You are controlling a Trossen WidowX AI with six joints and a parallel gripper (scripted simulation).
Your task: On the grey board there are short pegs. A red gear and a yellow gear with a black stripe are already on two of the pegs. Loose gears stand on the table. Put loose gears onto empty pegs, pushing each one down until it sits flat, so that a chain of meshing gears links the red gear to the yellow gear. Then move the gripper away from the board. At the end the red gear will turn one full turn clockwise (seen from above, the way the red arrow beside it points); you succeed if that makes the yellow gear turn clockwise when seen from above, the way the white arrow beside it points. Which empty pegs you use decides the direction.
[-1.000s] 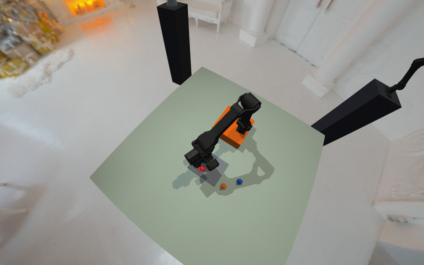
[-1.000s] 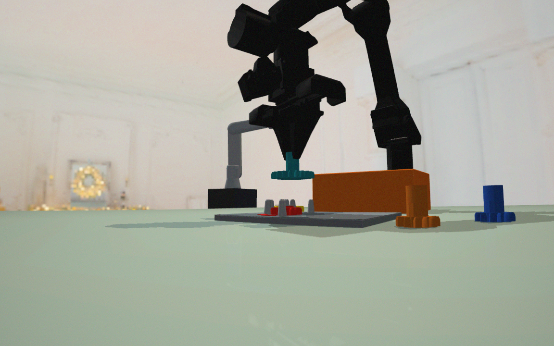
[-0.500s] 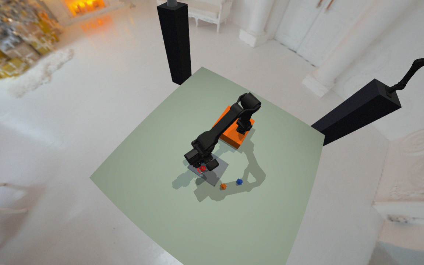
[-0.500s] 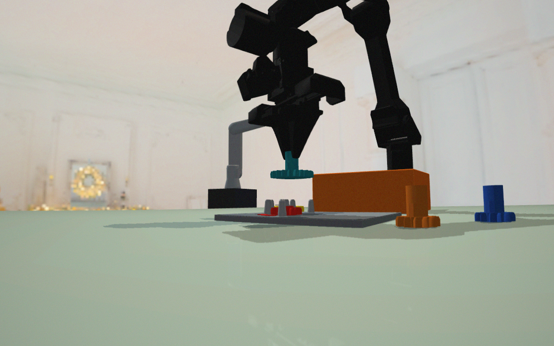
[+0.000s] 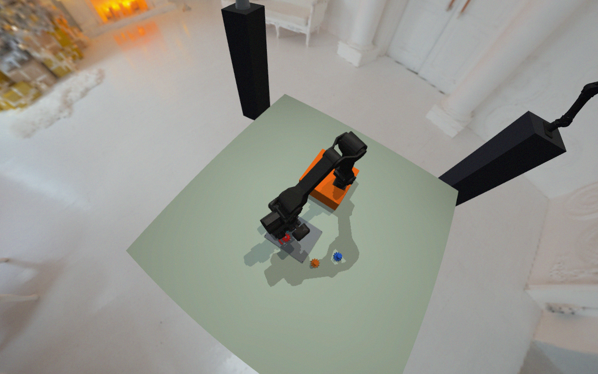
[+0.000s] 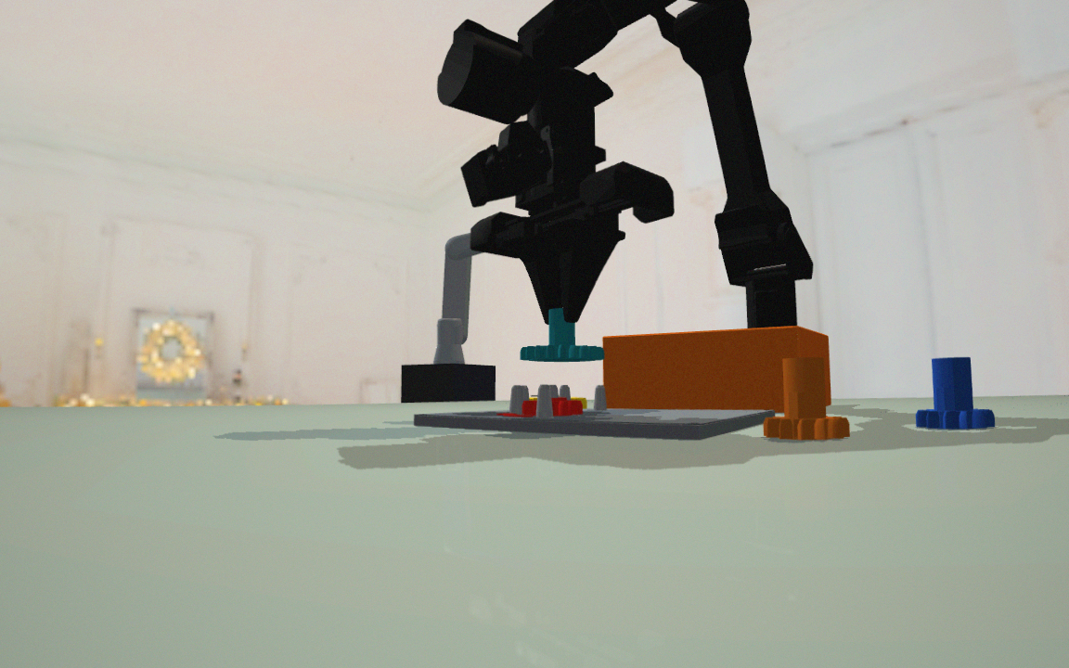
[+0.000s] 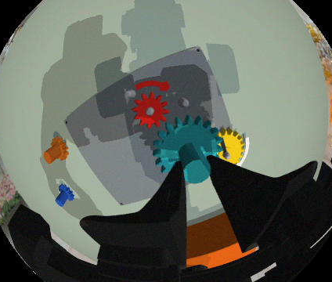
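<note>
The teal gear [image 6: 561, 353] [image 7: 187, 137] apparently hides some pegs beneath it.

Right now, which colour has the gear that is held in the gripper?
The held gear is teal, plain; the wrist view shows it best.

White panelled walls [image 6: 330, 315] surround a pale, glossy floor [image 5: 106, 195]. At far left in the top view, a fireplace [image 5: 120, 9] glows orange, its light reflected below, near a decorated tree [image 5: 8, 37]. A white bench [image 5: 294, 16] stands at the far side; double doors [image 5: 436, 32] and thick columns [image 5: 366, 27] stand farther right.
</note>
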